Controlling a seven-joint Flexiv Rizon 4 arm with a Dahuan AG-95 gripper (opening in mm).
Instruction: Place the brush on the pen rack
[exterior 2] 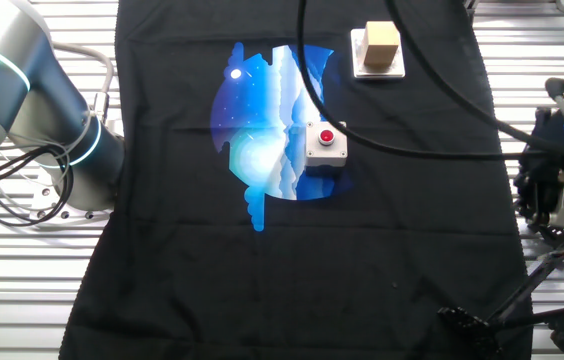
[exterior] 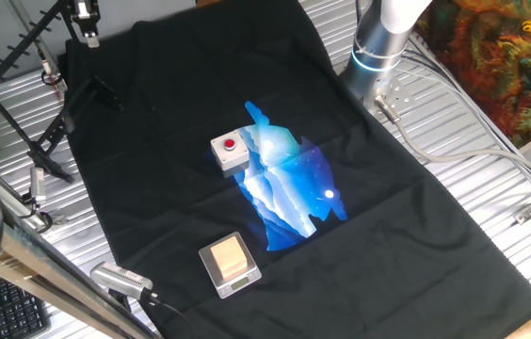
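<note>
The pen rack (exterior: 23,49) is a black toothed bar on splayed legs at the far left edge of the black cloth. In the other fixed view its legs (exterior 2: 482,322) show at the bottom right. A thin reddish and pale stick that looks like the brush (exterior: 51,72) lies by the rack's bar. I cannot tell whether it rests on the teeth. My gripper (exterior: 88,36) hangs at the top left, just right of the rack's upper end. In the other fixed view the gripper (exterior 2: 560,205) is a dark mass at the right edge. Its fingers are too dark and small to read.
A grey box with a red button (exterior: 230,151) sits mid-cloth on the blue print. A wooden block on a small scale (exterior: 229,262) stands near the front. Black cables (exterior 2: 402,140) hang across the other fixed view. The arm's base (exterior: 378,47) stands at the back right.
</note>
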